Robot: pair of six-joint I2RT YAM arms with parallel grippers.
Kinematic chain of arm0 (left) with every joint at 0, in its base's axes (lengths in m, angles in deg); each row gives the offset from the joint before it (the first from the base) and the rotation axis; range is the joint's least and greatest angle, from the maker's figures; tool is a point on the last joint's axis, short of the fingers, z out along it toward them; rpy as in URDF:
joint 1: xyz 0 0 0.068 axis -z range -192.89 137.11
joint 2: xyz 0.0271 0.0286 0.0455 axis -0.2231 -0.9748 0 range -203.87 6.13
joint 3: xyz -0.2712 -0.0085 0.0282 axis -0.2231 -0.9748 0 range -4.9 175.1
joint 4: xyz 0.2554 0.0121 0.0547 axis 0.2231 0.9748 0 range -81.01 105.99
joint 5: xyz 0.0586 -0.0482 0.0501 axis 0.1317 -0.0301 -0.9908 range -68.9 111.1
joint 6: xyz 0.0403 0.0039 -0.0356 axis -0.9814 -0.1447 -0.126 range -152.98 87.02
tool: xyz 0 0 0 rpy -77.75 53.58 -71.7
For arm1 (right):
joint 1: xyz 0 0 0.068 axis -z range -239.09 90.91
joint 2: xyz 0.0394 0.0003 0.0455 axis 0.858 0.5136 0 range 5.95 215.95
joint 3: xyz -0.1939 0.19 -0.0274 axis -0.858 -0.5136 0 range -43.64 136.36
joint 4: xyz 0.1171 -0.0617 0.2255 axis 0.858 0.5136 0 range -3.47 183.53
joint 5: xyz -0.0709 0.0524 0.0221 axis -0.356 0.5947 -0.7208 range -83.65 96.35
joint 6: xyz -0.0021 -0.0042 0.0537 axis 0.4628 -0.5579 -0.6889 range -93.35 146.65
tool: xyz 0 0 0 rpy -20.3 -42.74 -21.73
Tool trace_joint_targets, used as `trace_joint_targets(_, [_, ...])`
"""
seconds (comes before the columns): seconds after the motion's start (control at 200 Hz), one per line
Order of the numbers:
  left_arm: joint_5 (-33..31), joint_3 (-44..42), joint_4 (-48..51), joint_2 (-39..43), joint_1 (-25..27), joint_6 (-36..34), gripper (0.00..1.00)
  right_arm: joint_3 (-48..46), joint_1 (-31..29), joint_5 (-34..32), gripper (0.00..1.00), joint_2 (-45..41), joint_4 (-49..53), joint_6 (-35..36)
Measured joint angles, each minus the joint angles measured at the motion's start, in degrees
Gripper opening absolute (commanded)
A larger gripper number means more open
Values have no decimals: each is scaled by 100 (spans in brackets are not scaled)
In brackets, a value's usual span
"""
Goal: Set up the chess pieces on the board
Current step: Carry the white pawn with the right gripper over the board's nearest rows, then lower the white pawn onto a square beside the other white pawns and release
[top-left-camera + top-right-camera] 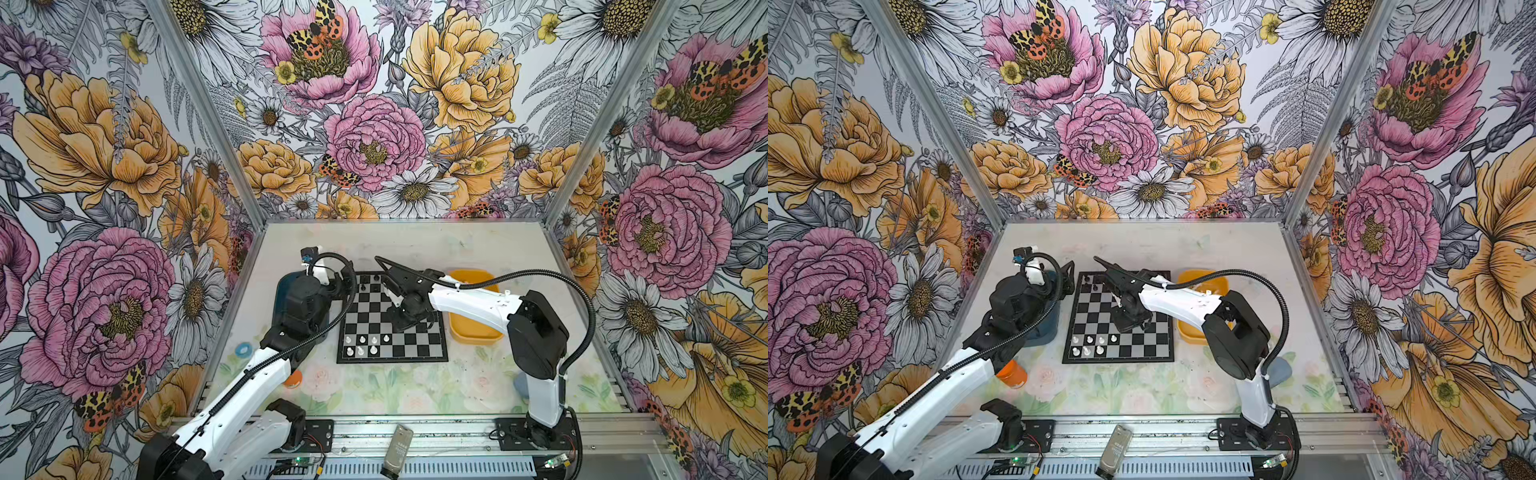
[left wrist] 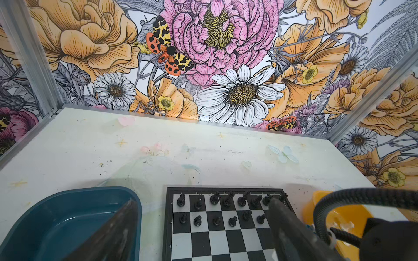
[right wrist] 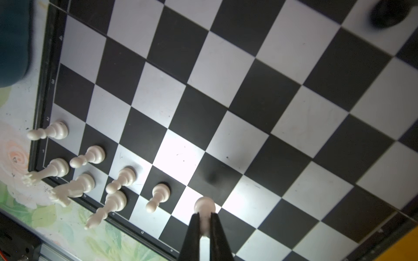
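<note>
R claw (image 3: 204, 218) is clenching a small white plastic pawn (image 3: 204, 204) over the black-and-silver square chessboard (image 3: 248, 108); L claw (image 2: 202, 200) is hanging released by teal plastic tray (image 2: 67, 210).

Middle rows of the square black-and-silver chessboard (image 3: 255, 106) lie bare. Small white plastic chess pieces (image 3: 90, 156) crowd its near left corner, small black pieces (image 2: 228, 200) its far edge; the right gripper (image 3: 204, 218), clamping a white pawn (image 3: 204, 204), overhangs it.

Both top views look steeply down from high on the near side of the board (image 1: 409, 351), showing the whole table (image 1: 415, 245). The left wrist view sits low at its left, facing the back wall (image 2: 226, 56). The right wrist view hangs close over its middle.
</note>
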Motion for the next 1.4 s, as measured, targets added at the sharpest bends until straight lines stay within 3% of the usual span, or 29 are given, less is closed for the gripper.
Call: trace_joint_targets(1.401, [0, -57, -2, 66, -4, 4, 91, -240, -264, 87, 0, 72, 20, -302])
